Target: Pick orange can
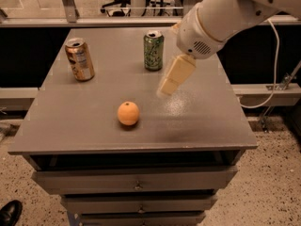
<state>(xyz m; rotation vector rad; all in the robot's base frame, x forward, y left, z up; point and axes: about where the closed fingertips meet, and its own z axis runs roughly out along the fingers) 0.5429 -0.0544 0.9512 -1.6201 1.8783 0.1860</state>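
Gripper (166,87) hangs over the middle-right of the grey table (207,126), tilted down and to the left, tip above the surface and not touching it. You see it edge-on as one pale block, so whether it is open or closed cannot be told from this view. Nothing is in its grasp.

Orange can (79,59): upright at the table's far left, copper body, pale label patch, silver top. Well apart from the gripper.

Green can (154,50): upright at the far middle, just beside the gripper's upper part and to its left (nearer to it than anything else on the table).

Round orange fruit (128,113): near the front, left of centre, between you and the two cans, below and left of the gripper tip.

White arm (225,13) enters from the top right. A pale cable (274,65) droops behind the table's right edge. Drawer fronts (136,180) sit closed under the tabletop. A dark shoe (9,212) shows at the lower left on the speckled floor.
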